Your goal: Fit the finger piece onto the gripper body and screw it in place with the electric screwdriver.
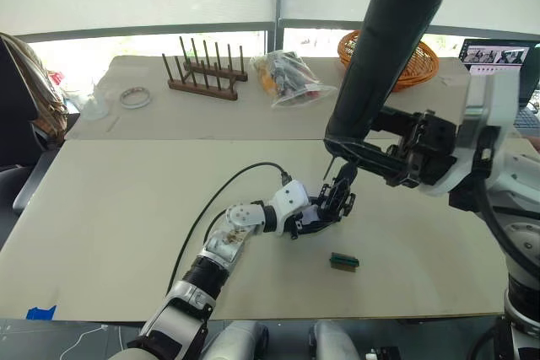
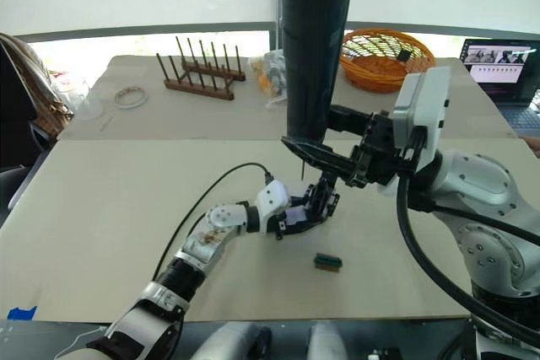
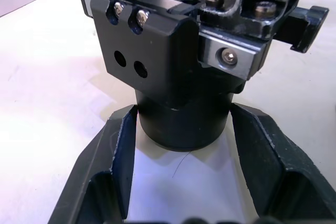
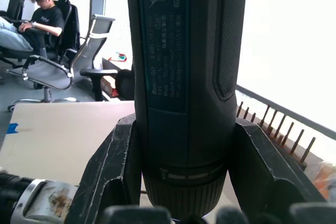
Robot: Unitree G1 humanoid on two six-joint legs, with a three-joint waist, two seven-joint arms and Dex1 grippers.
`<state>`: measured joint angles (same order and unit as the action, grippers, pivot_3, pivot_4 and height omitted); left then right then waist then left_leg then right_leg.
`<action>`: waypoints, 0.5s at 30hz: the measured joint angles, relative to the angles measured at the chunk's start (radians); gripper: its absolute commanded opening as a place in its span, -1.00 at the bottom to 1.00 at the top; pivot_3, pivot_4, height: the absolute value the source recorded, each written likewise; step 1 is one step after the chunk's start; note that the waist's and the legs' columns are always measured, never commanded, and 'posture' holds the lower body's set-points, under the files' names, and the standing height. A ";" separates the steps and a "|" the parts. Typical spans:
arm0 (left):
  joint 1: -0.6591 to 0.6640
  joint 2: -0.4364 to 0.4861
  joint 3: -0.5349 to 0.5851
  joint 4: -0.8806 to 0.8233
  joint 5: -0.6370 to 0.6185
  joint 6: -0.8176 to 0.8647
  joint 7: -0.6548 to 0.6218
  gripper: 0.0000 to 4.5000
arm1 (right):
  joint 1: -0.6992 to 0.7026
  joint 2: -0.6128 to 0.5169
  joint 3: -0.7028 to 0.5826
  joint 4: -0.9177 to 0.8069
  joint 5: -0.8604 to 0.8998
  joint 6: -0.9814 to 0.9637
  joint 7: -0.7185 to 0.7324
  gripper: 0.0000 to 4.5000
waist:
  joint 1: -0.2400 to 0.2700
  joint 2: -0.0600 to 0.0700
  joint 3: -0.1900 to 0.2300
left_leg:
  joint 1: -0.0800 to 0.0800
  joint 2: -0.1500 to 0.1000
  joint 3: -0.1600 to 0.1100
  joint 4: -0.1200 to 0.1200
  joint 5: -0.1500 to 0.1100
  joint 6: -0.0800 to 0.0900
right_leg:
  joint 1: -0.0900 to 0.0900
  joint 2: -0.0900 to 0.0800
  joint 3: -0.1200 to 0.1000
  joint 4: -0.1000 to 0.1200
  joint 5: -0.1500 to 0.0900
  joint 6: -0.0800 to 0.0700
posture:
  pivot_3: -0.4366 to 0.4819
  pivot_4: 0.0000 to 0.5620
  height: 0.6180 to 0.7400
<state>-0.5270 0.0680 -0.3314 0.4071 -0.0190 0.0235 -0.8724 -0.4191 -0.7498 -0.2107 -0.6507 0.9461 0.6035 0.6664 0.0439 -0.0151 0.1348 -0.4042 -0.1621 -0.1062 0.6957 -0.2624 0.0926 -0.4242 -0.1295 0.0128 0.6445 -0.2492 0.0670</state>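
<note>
The gripper body (image 1: 336, 200) stands on the beige table (image 1: 126, 208) near the middle. My left gripper (image 1: 325, 211) is shut on its round base, and in the left wrist view both fingers (image 3: 123, 150) press against that base (image 3: 184, 124). The block above carries two screws and two empty holes (image 3: 128, 64). A black pointed piece (image 1: 345, 176) rises from the body; I cannot tell whether it is the finger piece. My right gripper (image 1: 359, 151) is shut on the electric screwdriver (image 1: 388, 40), held upright with its thin bit (image 1: 327, 168) just above the body.
A small green-and-black block (image 1: 343, 261) lies in front of the body. At the back stand a wooden peg rack (image 1: 202, 73), a plastic bag of parts (image 1: 291, 77), an orange basket (image 1: 418, 65) and a tape roll (image 1: 135, 97). A laptop (image 1: 498, 55) sits far right. A person (image 4: 37, 9) sits beyond.
</note>
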 measured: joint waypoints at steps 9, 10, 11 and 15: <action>-0.072 0.145 0.046 -0.099 -0.105 0.077 -0.153 1.00 | 0.028 -0.161 -0.110 0.034 0.489 0.193 -0.151 -0.15 | -0.005 0.000 0.000 | -0.001 0.001 0.000 0.000 0.000 0.000 | -0.001 -0.001 0.000 0.000 0.000 0.000 | -0.05 -0.47 1.00; -0.084 0.183 0.061 -0.125 -0.125 0.091 -0.187 1.00 | 0.050 -0.194 -0.136 0.065 0.538 0.219 -0.158 -0.15 | -0.005 0.000 0.000 | -0.001 0.001 -0.001 0.000 0.000 0.000 | 0.000 -0.002 0.000 -0.001 0.000 0.000 | -0.05 -0.47 1.00; -0.092 0.233 0.076 -0.159 -0.157 0.118 -0.239 1.00 | 0.082 -0.241 -0.165 0.109 0.594 0.258 -0.159 -0.15 | -0.005 0.000 0.000 | -0.001 0.001 -0.001 -0.001 0.000 0.000 | -0.001 -0.001 0.000 -0.001 0.000 -0.001 | -0.05 -0.47 1.00; -0.084 0.473 0.137 -0.293 -0.306 0.279 -0.460 1.00 | 0.212 -0.414 -0.233 0.335 0.683 0.445 -0.127 -0.15 | -0.012 0.001 0.001 | 0.000 0.001 0.000 -0.002 0.000 0.000 | -0.001 0.000 0.000 -0.002 0.000 -0.001 | -0.05 -0.47 1.00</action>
<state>-0.6111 0.5406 -0.1949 0.1138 -0.3246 0.3022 -1.3321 -0.2075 -1.1636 -0.4437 -0.3161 1.6291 1.0481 0.5397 0.0318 -0.0138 0.1358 -0.4042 -0.1607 -0.1061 0.6938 -0.2626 0.0930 -0.4249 -0.1300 0.0127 0.6427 -0.2489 0.0661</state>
